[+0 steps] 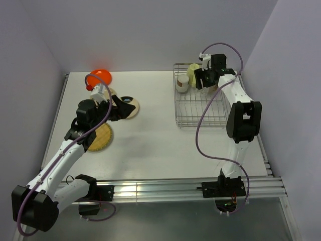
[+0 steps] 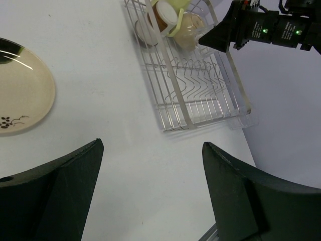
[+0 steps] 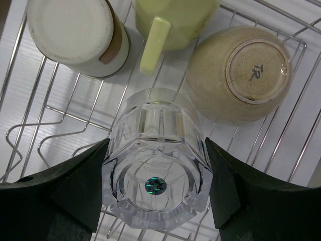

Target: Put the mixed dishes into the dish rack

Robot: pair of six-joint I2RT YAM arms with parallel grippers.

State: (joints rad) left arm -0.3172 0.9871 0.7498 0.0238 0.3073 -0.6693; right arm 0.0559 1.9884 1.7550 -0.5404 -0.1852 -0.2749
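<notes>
The clear glass (image 3: 156, 186) is held mouth-down above the wires at the far end of the dish rack (image 1: 193, 113), in the upper right of the overhead view. It is inverted presumably so it drains. The right gripper (image 3: 156, 140) is clamped on it, a finger flat against each side, which keeps it steady over the thin bars. Crowded above it in the wrist view are the pale yellow-green mug (image 3: 170, 20), the upturned cream bowl (image 3: 241, 75) and a cream cup with a brown band (image 3: 75, 35).

The rack's slotted near half is bare. On the table at upper left lie the orange plate (image 1: 100, 77), the cream plate with dark mark (image 1: 131, 108) and the woven plate (image 1: 102, 137). The left gripper (image 2: 152, 145) hangs above them, fingers wide apart and holding nothing, probably ready for a plate.
</notes>
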